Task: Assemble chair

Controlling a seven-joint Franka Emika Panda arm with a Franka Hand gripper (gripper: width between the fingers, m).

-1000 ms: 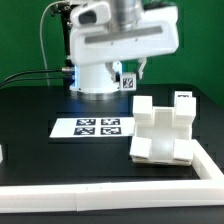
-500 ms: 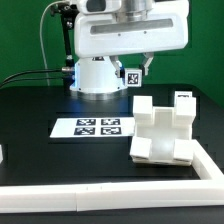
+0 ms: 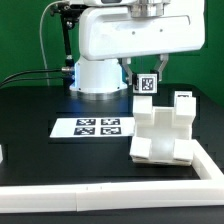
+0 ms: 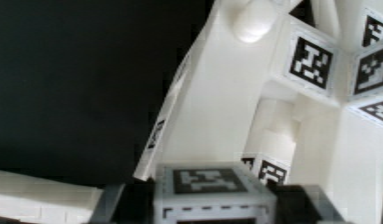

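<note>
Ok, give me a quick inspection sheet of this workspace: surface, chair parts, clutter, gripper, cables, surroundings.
Surface: black table, white border rail along its near edge.
Job's things: part-built chair resting by the rail; a small tagged part held above it.
Clutter: marker board lying flat; nothing else seen.
Gripper: gripper closed on the small tagged part.
Cables: black cables behind the robot base.
Surroundings: green backdrop.

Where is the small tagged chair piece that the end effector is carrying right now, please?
In the exterior view, the small tagged piece hangs in the end effector, above the partly built chair on that view's right, not touching it.
</note>
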